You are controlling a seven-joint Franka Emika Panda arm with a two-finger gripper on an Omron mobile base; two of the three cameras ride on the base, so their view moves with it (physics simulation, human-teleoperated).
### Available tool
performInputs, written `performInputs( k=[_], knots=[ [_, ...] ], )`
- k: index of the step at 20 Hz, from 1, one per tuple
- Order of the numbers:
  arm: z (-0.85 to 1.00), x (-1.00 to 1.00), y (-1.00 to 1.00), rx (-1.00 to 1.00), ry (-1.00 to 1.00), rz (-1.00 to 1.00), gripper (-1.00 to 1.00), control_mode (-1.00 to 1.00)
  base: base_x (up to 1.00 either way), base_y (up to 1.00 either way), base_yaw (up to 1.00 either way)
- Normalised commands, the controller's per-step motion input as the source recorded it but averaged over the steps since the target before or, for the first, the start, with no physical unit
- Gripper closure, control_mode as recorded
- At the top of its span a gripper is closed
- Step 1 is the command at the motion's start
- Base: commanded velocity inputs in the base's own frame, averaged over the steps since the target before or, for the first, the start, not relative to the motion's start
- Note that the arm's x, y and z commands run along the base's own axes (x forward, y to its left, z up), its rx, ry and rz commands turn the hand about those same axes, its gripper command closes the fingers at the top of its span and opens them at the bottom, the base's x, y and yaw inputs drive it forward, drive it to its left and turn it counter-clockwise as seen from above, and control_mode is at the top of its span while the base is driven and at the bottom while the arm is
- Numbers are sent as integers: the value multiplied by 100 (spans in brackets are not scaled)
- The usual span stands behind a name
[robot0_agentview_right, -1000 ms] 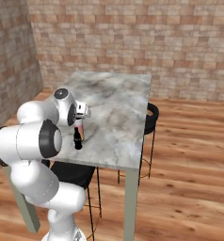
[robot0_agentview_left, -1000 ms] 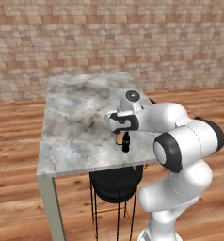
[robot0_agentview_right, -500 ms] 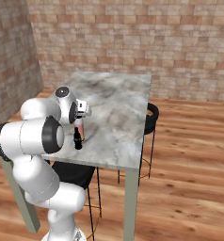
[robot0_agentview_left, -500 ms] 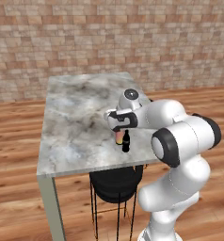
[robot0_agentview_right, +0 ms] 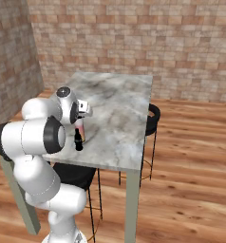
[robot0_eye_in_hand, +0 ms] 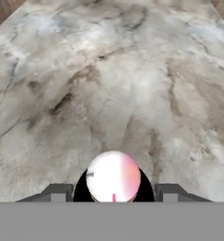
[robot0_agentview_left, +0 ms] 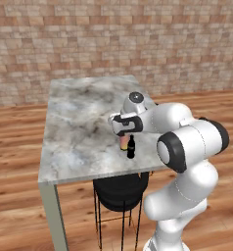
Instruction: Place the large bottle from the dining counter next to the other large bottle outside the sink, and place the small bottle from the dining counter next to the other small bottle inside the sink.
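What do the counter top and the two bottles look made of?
Dining counter: polished marble look, white with grey-brown veining; since it is a render, stone or laminate stays open. Large bottle: smooth plastic-like white cap, body grading pink to yellow. Small bottle: plain black, glass or plastic unclear.

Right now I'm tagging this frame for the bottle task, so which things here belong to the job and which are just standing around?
Belong to the job:
- large bottle, under the gripper
- small bottle, upright beside it
- dining counter, bearing both

Just standing around:
- black stool under the counter's near edge
- second stool at its far side
- brick wall
- wooden floor
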Motion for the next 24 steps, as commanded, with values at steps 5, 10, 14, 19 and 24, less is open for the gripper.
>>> performInputs(
  k=[5,10,14,19,24],
  knots=[
    [0,0,0,0,-1,0,100,-100,0,0,0],
    [6,-14,0,0,-8,0,100,-100,0,0,0],
    [29,-24,0,0,-15,0,100,-100,0,0,0],
    [27,-11,0,0,-13,0,100,-100,0,0,0],
    [5,0,0,0,-2,0,100,-100,0,0,0]
  ],
)
